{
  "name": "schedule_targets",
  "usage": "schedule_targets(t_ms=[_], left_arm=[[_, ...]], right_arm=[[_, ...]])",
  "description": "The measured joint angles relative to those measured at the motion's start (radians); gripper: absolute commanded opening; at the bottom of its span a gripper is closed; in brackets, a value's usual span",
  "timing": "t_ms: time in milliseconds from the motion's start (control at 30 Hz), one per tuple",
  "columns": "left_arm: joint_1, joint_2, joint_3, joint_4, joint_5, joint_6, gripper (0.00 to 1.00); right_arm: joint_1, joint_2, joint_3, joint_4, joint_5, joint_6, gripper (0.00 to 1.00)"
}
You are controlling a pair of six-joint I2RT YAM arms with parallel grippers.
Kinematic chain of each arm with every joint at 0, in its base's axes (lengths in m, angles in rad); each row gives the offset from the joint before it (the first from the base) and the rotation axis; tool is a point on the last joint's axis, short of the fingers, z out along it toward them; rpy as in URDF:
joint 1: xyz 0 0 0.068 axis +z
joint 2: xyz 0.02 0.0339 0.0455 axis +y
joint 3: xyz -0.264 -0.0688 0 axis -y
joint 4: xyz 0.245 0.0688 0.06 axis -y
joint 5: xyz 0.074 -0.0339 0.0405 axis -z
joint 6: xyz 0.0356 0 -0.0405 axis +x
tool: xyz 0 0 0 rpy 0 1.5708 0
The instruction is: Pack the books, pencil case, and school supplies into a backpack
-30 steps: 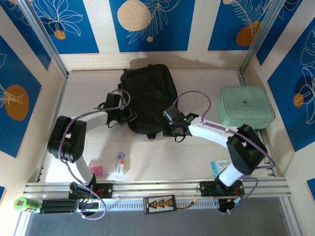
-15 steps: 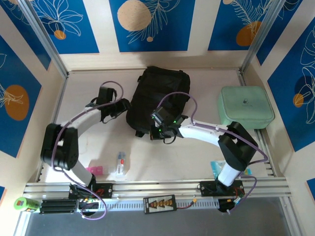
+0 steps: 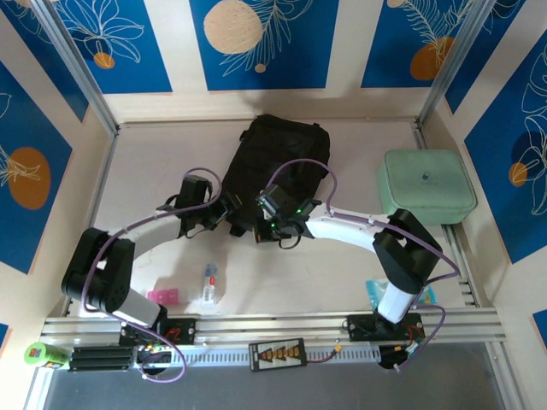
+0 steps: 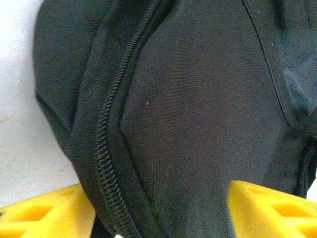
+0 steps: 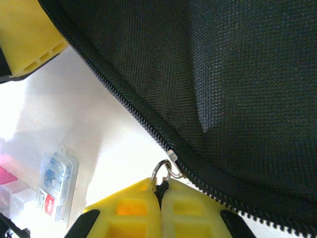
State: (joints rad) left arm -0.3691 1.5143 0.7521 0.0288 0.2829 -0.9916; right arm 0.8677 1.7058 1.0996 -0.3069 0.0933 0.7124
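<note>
The black backpack (image 3: 282, 158) lies at the middle back of the table, its fabric (image 4: 198, 99) close up in the left wrist view. My left gripper (image 3: 227, 215) is at its near-left edge, open, with the yellow fingers (image 4: 44, 215) standing either side of the zipper seam (image 4: 106, 163). My right gripper (image 3: 267, 228) is at the backpack's near edge, shut on the zipper pull (image 5: 162, 174), a metal ring with a black cord on the zipper (image 5: 129, 106). The books are out of view.
A mint-green rounded case (image 3: 426, 185) sits at the right. Near the front rail lie a clear packet (image 3: 209, 284), also in the right wrist view (image 5: 55, 181), a pink item (image 3: 164, 296) and a bluish packet (image 3: 380, 290). Walls enclose the table.
The left gripper has opened and shifted nearer along the backpack's edge. The backpack has swung to the right. The right gripper has moved left, still shut on the zipper pull.
</note>
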Motion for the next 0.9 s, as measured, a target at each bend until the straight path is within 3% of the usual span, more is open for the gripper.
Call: schedule_targets(t_ms=[167,267,500,900], left_arm=[[-0.001,0.030,0.000,0.008,-0.033,-0.022,0.17],[-0.001,0.030,0.003,0.009,-0.056,-0.018,0.08],[0.000,0.030,0.006,-0.002,-0.080,0.008,0.00],[0.000,0.038,0.026,-0.033,-0.061,0.078,0.00]], right_arm=[[0.003,0.000,0.000,-0.016,0.024,0.000,0.00],[0.003,-0.007,-0.005,-0.050,0.074,-0.011,0.00],[-0.062,-0.089,-0.044,-0.139,0.174,-0.089,0.00],[-0.248,-0.097,0.026,-0.266,0.157,-0.198,0.00]])
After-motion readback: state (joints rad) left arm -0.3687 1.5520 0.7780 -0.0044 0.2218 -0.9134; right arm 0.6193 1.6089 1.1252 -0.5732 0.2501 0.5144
